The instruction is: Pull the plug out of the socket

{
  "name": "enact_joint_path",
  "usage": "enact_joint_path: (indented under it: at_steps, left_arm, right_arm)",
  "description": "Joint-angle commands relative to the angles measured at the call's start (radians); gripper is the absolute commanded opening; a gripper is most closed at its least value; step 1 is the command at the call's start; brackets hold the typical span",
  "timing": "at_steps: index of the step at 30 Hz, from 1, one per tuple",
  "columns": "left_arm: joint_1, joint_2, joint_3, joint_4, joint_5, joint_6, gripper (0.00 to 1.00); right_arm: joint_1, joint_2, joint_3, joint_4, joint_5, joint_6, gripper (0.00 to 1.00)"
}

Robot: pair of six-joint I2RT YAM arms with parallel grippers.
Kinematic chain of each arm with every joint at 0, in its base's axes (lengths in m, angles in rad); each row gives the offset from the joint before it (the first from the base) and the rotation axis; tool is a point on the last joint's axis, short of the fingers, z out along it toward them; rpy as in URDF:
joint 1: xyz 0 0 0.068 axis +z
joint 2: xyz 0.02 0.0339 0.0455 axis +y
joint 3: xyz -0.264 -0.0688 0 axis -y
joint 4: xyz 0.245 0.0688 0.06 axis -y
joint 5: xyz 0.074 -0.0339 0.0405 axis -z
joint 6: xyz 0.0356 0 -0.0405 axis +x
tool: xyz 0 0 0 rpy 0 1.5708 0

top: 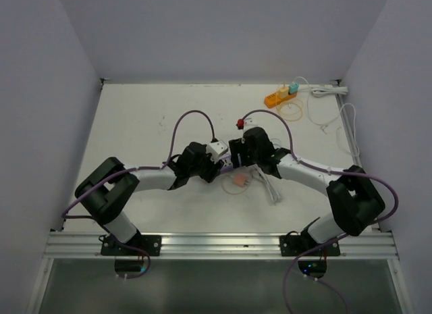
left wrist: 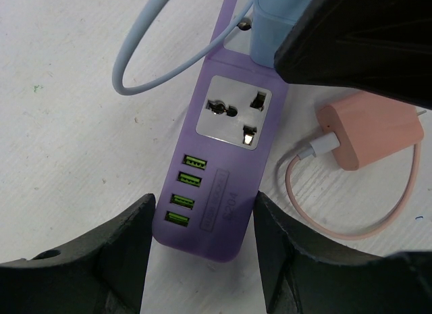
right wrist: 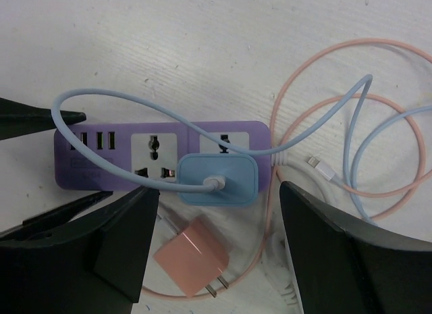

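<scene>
1. At the left, our left gripper (left wrist: 204,223) has its fingers pressed against both long sides of the purple power strip (left wrist: 236,165), at the end with the USB ports. We judge this hold must be firm, or the strip will lift with the pull.
2. In the middle, the blue plug (right wrist: 217,179) sits in the strip's far socket. The socket nearer the ports is bare.
3. Our right gripper (right wrist: 217,196) straddles the plug with its fingers apart, touching nothing. We should close squarely on the plug's sides and draw straight out without rocking.
4. The pink charger (right wrist: 192,256) lies loose just beside one finger, and a white cable end (right wrist: 322,169) lies near on the right. The free room is upward.
</scene>
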Motion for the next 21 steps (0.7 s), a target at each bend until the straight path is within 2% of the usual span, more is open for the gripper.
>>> enact_joint_path:
  at_steps: [1,6,9,11,12,14,15,18,21]
  left_arm:
    - [0.000,0.035,0.010,-0.026,0.055,-0.012,0.28]
    - [0.000,0.042,0.021,-0.040,0.059,-0.012,0.28]
    - [0.000,0.042,0.021,-0.040,0.059,-0.013,0.28]
    - [0.000,0.044,0.023,-0.041,0.061,-0.012,0.28]
    - [0.000,0.047,0.024,-0.043,0.061,-0.012,0.28]
    - [-0.001,0.051,0.029,-0.050,0.062,-0.012,0.28]
    - [0.000,0.054,0.030,-0.052,0.064,-0.013,0.28]
    - [0.000,0.064,0.040,-0.063,0.070,-0.013,0.24]
    - [0.000,0.076,0.052,-0.078,0.073,-0.012,0.23]
  right_arm:
    - [0.005,0.027,0.039,0.072,-0.015,-0.003,0.75]
    - [0.005,0.047,0.041,0.097,-0.007,-0.003,0.68]
    - [0.005,0.058,0.041,0.104,-0.009,-0.008,0.57]
    - [0.005,0.059,0.041,0.108,-0.010,-0.013,0.46]
    - [0.005,0.059,0.041,0.108,-0.009,-0.013,0.36]
    - [0.005,0.053,0.041,0.110,-0.007,-0.014,0.26]
    - [0.007,0.051,0.038,0.113,-0.006,-0.016,0.17]
    - [0.005,0.032,0.030,0.121,0.000,-0.014,0.06]
    - [0.005,0.002,0.018,0.137,0.005,-0.009,0.00]
